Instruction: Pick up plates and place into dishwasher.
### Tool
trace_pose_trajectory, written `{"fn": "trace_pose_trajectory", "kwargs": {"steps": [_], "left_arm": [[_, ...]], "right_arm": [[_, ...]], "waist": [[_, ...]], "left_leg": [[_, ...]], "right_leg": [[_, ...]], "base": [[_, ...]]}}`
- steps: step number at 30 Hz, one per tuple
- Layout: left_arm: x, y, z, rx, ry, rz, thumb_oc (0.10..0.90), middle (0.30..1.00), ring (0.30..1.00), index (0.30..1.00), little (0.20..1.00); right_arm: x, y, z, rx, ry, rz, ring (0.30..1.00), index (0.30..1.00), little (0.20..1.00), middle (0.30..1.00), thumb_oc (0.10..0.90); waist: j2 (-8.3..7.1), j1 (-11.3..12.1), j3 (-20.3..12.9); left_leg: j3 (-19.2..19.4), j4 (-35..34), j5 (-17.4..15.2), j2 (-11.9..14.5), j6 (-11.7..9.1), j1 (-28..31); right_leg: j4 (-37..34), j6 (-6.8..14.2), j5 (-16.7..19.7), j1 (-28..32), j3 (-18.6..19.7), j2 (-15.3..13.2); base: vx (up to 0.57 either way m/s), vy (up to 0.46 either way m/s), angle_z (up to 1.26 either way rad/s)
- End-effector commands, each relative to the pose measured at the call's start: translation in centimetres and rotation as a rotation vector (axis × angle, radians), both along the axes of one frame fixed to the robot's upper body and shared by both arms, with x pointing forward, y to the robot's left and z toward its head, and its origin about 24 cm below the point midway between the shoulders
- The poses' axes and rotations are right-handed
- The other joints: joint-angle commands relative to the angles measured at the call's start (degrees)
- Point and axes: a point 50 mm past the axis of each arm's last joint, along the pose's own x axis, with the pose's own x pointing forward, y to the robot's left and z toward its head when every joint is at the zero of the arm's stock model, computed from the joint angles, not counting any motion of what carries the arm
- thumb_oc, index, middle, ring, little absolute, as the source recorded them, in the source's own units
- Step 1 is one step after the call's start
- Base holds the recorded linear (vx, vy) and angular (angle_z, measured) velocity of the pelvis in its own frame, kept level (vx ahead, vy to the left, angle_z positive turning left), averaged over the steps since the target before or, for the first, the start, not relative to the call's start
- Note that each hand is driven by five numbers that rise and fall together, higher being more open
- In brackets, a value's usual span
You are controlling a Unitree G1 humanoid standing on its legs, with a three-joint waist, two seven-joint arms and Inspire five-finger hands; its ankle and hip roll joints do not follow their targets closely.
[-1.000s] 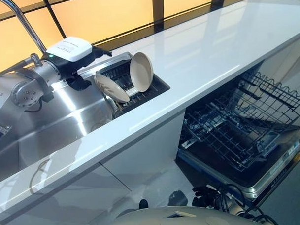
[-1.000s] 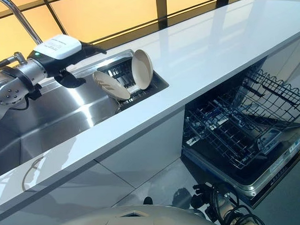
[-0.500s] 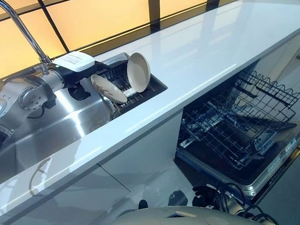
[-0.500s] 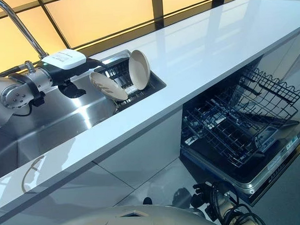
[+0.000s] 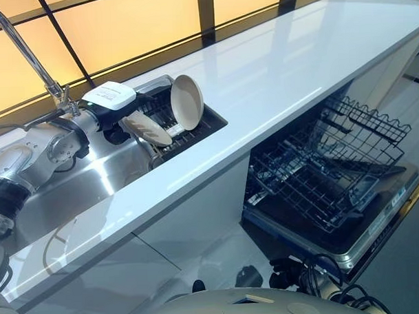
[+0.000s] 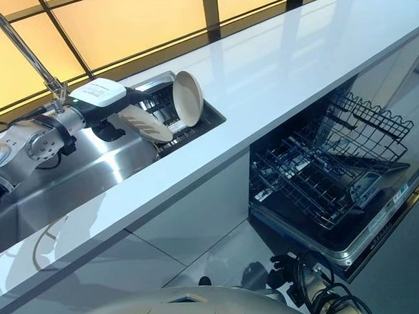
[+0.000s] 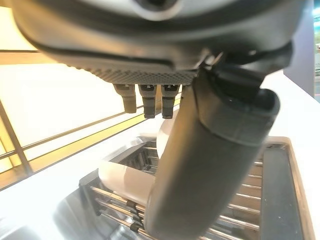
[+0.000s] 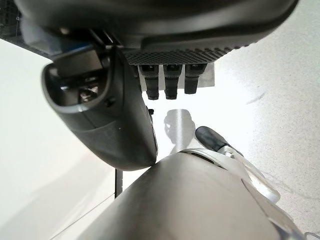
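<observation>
Your left hand (image 5: 118, 115), upper left, hangs loose-fingered beside the tilted plate (image 5: 146, 128); close thumb and fingers on its rim before lifting from the rack (image 5: 195, 130).

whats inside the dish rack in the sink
Two beige plates stand in the dish rack: an upright plate and a tilted plate beside it. The left hand reaches behind the tilted plate, which hides the rack there.
</observation>
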Motion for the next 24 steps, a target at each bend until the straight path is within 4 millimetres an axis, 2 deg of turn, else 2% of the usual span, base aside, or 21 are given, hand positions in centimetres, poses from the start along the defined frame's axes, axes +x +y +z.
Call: {"fn": "trace_pose_trajectory", "kwargs": {"steps": [1, 13, 24], "left_arm": [[2.0, 1.2, 8.3, -0.051, -0.329, 0.093, 0.8, 0.9, 0.9, 0.9, 0.9], [2.9, 1.4, 6.4, -0.003, -0.274, 0.14, 0.8, 0.9, 0.9, 0.9, 0.9], [3.0, 3.3, 5.5, 0.059, -0.254, 0.227, 0.8, 0.9, 0.9, 0.9, 0.9]], "right_arm": [[-1.3, -1.7, 0.1, -0.053, 0.057, 0.053, 0.9, 0.9, 0.9, 0.9, 0.8], [-0.9, -1.7, 0.3, -0.052, 0.055, 0.047, 0.9, 0.9, 0.9, 0.9, 0.8], [-0.7, -2.1, 0.7, -0.051, 0.052, 0.039, 0.9, 0.9, 0.9, 0.9, 0.8]], "waist": [[0.35, -0.4, 0.5], [-0.05, -1.8, 1.0], [-0.23, -2.5, 1.4]], "left_leg": [[6.1, 0.4, -9.1, -3.9, 2.8, 4.7], [7.0, 0.4, -9.1, -3.8, 2.9, 4.7], [7.2, 0.4, -9.0, -3.9, 3.0, 4.5]], "right_leg": [[3.1, 2.3, 2.7, -5.7, 2.7, 1.8], [3.4, 2.4, 3.0, -6.3, 3.8, 1.9], [3.5, 2.5, 3.1, -6.7, 4.7, 2.0]], "base": [[0.02, 0.004, -0.05], [0.01, 0.0, -0.04], [0.02, 0.002, -0.04]]}}
